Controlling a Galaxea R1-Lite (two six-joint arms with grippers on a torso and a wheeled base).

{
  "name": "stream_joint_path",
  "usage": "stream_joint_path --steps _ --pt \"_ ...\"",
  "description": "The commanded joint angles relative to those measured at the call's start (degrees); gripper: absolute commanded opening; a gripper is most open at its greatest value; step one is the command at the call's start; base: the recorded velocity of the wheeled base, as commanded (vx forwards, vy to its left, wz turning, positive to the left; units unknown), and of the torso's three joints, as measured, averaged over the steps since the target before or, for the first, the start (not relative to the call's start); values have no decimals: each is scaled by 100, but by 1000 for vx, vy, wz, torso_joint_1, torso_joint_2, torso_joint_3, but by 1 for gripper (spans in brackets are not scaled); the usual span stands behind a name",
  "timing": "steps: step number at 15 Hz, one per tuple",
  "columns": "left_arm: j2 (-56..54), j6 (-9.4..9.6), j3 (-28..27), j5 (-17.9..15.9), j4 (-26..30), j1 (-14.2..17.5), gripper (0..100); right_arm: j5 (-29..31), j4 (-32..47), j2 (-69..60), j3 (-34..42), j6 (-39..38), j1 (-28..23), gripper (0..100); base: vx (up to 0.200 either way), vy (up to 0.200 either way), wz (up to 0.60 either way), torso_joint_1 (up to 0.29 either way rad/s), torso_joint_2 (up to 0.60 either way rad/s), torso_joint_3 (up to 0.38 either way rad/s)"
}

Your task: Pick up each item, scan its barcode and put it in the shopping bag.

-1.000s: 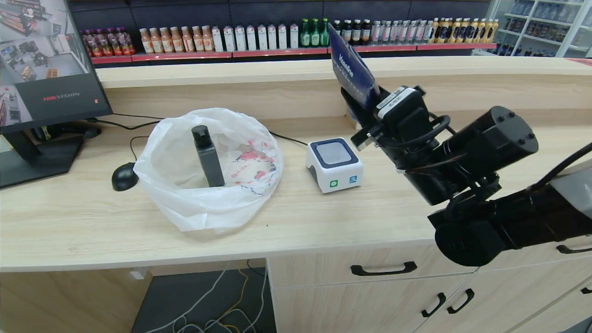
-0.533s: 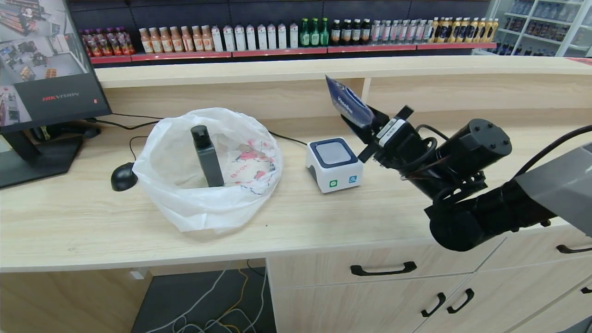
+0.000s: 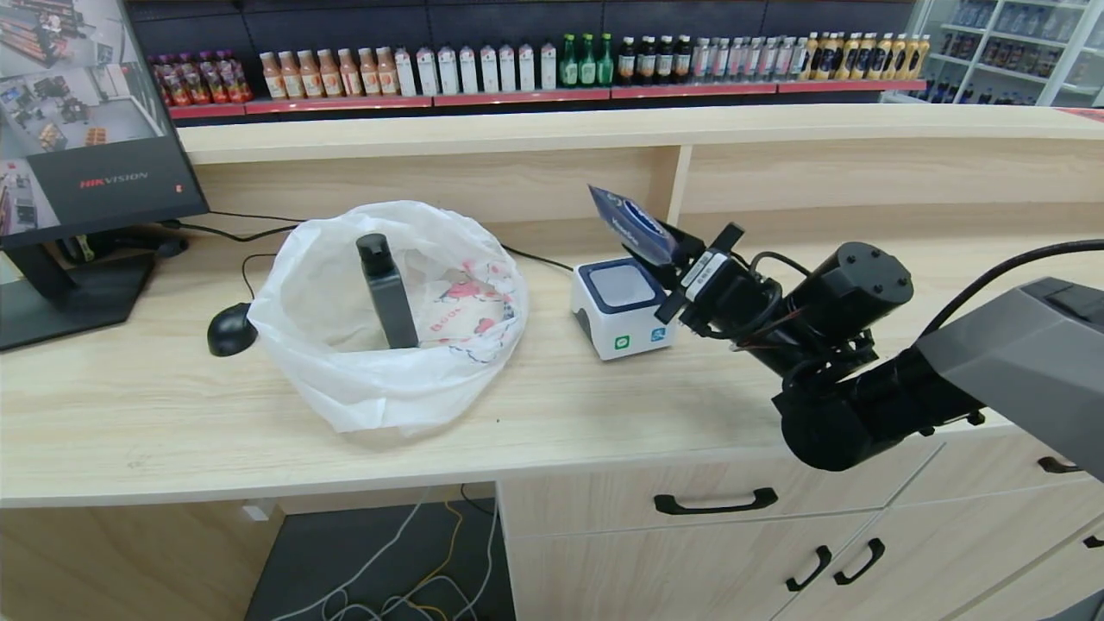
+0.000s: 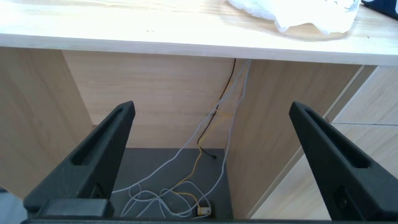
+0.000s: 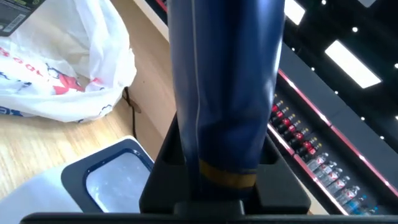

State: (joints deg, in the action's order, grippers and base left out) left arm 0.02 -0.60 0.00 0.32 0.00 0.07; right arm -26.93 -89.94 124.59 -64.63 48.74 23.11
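My right gripper (image 3: 668, 252) is shut on a dark blue tube (image 3: 630, 224), holding it tilted just above the far right corner of the white barcode scanner (image 3: 621, 307). In the right wrist view the blue tube (image 5: 225, 81) stands between the fingers, with the scanner's grey window (image 5: 115, 180) to the left of its lower end. The white shopping bag (image 3: 388, 310) lies open on the counter left of the scanner, with a grey bottle (image 3: 386, 291) upright inside. My left gripper (image 4: 211, 155) hangs open below the counter edge, holding nothing.
A black mouse (image 3: 231, 329) lies left of the bag, and a monitor (image 3: 82, 129) stands at the far left. A raised wooden ledge (image 3: 604, 129) runs along the back of the counter. Drawers with black handles (image 3: 714, 503) sit under the counter front.
My right arm has lowered and moved left, bringing the blue tube from high up near the ledge down to just over the scanner. The bag and bottle have not moved.
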Motion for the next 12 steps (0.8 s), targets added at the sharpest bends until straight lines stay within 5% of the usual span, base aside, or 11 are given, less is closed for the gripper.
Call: stream_joint_path --steps 1,12 --pt "-2 -2 0 3 0 1 100 -14 -6 30 83 22 18 0 0 0 0 0 0 0" --pt "-2 -2 0 3 0 1 100 -84 -6 74 109 66 202 0 0 0 0 0 0 0"
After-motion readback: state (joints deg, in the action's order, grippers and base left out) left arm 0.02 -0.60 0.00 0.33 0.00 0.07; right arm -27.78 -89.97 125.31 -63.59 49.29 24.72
